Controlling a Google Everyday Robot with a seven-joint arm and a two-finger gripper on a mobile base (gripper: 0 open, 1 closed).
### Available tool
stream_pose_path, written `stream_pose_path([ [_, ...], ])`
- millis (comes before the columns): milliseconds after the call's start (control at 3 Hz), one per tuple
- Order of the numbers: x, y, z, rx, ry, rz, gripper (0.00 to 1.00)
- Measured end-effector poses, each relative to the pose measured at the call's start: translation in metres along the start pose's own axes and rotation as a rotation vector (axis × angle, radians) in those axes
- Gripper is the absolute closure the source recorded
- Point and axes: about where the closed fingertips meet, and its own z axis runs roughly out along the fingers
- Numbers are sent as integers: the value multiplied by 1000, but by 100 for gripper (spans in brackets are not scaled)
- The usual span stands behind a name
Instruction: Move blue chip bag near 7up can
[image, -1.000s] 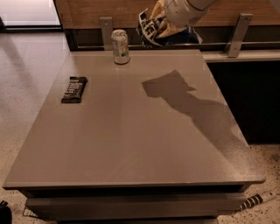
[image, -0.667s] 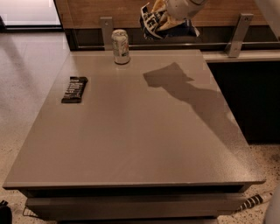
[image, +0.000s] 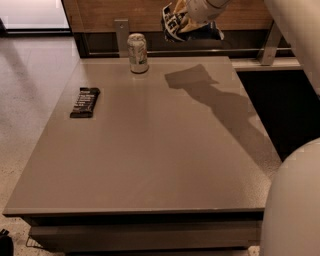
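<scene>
The 7up can (image: 137, 53) stands upright near the far edge of the grey table (image: 150, 150), left of centre. My gripper (image: 184, 20) is at the top of the view, above the table's far edge and to the right of the can. It is shut on the blue chip bag (image: 175, 25), a dark blue bag with white lettering, held in the air. The bag's shadow falls on the table below and right of the can.
A flat black bar with white print (image: 84, 102) lies near the table's left edge. A low ledge with metal posts (image: 121, 35) runs behind the table. My white arm (image: 295, 60) fills the right side of the view.
The arm with the bag has drifted slightly left toward the can. More of my arm shows at the right. The can and the bar have not moved.
</scene>
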Motion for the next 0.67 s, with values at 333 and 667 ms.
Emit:
stream_pose_path([
  [333,7,5,30,-11,27,14,100],
  [667,6,6,34,-16,23,13,75],
])
